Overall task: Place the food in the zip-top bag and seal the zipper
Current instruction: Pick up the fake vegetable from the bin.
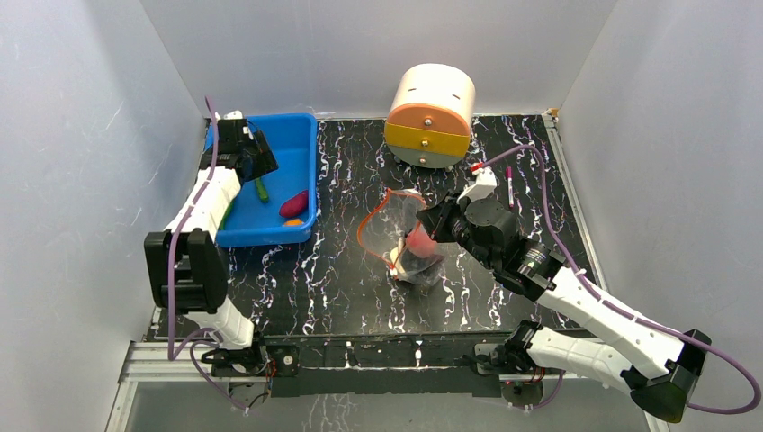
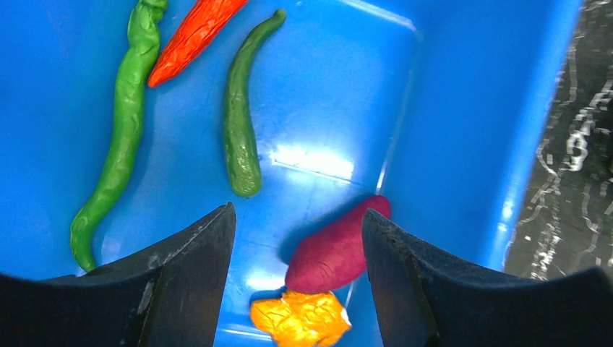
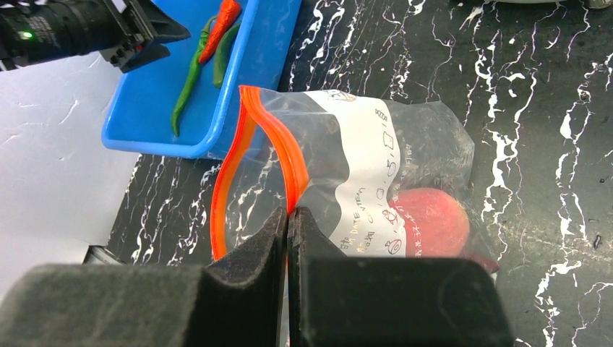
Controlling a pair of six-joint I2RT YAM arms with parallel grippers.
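The clear zip-top bag (image 1: 407, 236) stands open mid-table with its orange-red zipper (image 3: 278, 141) gaping toward the bin. The pink-red round fruit (image 3: 430, 220) lies inside it behind the white label. My right gripper (image 3: 289, 217) is shut on the zipper rim and holds the bag's mouth up. My left gripper (image 2: 298, 224) is open above the blue bin (image 1: 297, 135), its jaws higher up and to the left of the dark purple piece (image 2: 332, 249), not touching it. The small orange piece (image 2: 300, 318), a long green pepper (image 2: 116, 144), a shorter green pepper (image 2: 240, 130) and the red chili (image 2: 194, 32) lie in the bin.
A round cream and orange drawer unit (image 1: 432, 115) stands at the back centre. White walls close in the black marbled table (image 1: 333, 279) on the left, back and right. The bin sits at the far left against the wall.
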